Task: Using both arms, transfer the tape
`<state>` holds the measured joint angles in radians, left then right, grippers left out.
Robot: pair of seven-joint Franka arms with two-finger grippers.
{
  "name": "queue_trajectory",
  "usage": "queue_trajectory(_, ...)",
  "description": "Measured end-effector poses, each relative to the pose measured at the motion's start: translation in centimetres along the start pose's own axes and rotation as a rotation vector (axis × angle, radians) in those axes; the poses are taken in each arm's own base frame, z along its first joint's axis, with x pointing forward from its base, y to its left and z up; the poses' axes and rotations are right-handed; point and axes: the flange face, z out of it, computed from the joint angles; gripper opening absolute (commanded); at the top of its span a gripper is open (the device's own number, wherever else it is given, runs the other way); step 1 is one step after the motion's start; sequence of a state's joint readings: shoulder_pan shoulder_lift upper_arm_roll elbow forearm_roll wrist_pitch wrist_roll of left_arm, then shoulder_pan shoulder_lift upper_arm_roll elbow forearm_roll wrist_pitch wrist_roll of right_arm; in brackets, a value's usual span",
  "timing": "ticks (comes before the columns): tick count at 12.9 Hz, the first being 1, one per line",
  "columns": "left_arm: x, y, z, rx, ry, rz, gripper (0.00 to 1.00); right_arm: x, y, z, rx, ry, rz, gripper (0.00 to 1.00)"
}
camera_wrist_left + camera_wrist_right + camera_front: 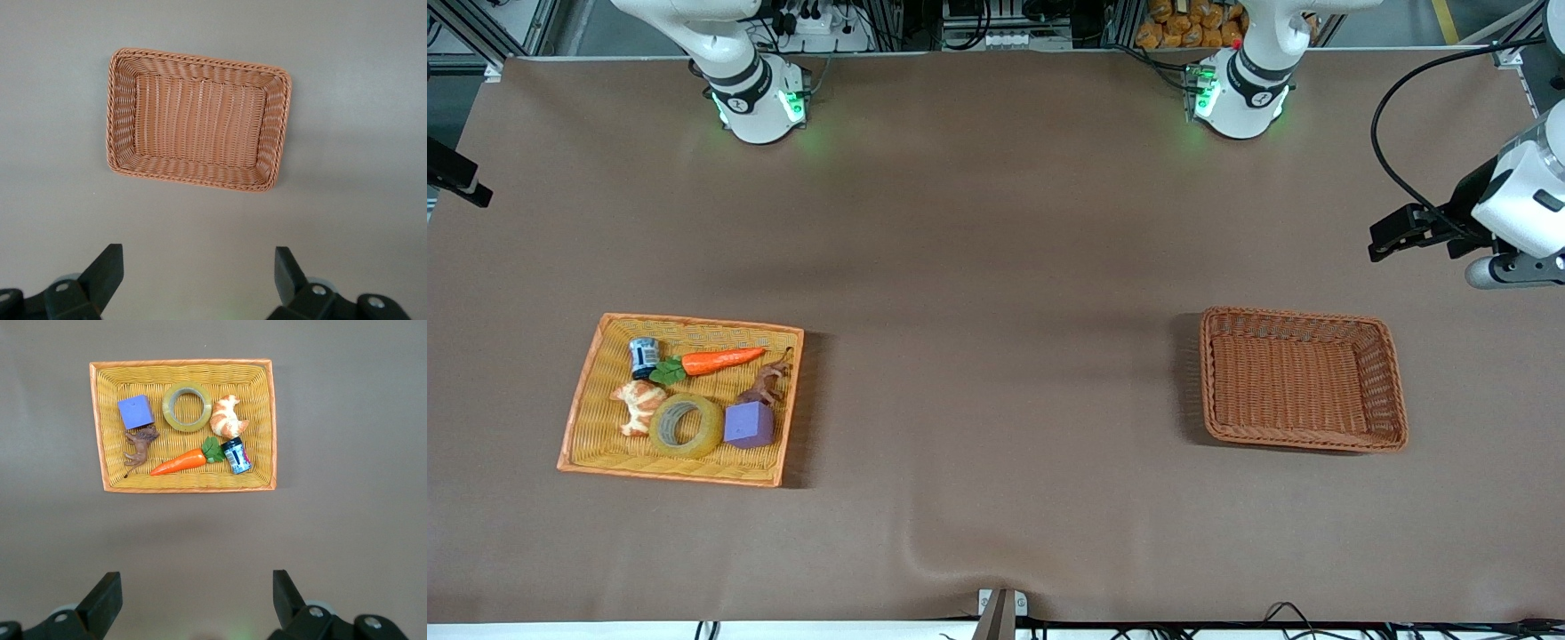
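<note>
Yellowish tape (686,426) lay wedged between croissant (639,405) and purple cube (749,424); left gripper (198,273) and right gripper (197,597), fingers apart, hung high above the table.

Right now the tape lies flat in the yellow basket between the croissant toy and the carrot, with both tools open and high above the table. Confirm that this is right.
Not quite. The tape does lie flat in the yellow basket, but between the croissant toy and the purple cube, not the carrot; the front view shows it. Both the left tool and the right tool are open and high above the table.
</note>
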<state>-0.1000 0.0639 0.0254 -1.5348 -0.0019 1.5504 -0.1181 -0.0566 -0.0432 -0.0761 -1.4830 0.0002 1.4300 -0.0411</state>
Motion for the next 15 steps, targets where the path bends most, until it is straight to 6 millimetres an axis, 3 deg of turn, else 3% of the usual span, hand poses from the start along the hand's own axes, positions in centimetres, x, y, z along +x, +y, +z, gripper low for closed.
queue_trajectory(6,0.2,0.0,0.3,0.0,-0.002,-0.001,1.0,0.5,-1.4,-0.1,-0.002,0.027,-0.028,1.0)
queue_trajectory(11,0.4,-0.1,0.2,-0.001,0.012,-0.003,1.0,1.4,-3.3,1.4,-0.003,0.002,-0.066,1.0)
queue_trajectory(13,0.5,-0.1,0.4,-0.001,0.009,-0.003,1.0,2.6,-4.2,3.8,-0.005,-0.044,-0.084,1.0)
queue_trajectory(15,0.6,-0.1,0.6,0.0,0.006,-0.003,1.0,5.2,-6.4,8.6,-0.012,-0.092,-0.119,1.0)
